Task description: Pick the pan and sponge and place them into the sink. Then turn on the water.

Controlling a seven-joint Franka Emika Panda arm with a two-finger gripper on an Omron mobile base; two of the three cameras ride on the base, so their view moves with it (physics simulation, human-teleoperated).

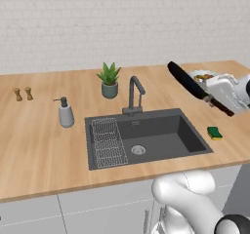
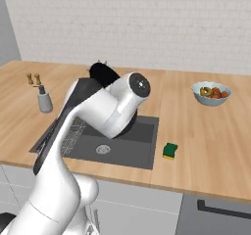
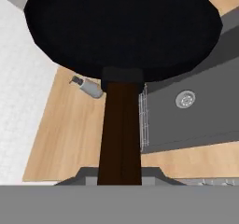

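My gripper (image 1: 213, 101) is shut on the long dark handle of the black pan (image 1: 186, 80) and holds it tilted in the air, above the sink (image 1: 161, 130). In the hand view the pan (image 3: 121, 27) spreads across the top, and its handle (image 3: 120, 129) runs down to the gripper (image 3: 120, 175). From the right base the pan (image 2: 104, 73) peeks out behind my arm. The green and yellow sponge (image 1: 214, 132) (image 2: 170, 151) lies on the counter right of the sink (image 2: 132, 141). No water runs from the faucet (image 1: 135, 94).
A wire rack (image 1: 108, 143) lies in the left part of the basin. A soap dispenser (image 1: 65, 113) (image 3: 88, 87) stands left of the sink, with two small shakers (image 1: 23, 94) farther left. A potted plant (image 1: 109, 79) stands behind the sink and a fruit bowl (image 2: 211, 93) at the right.
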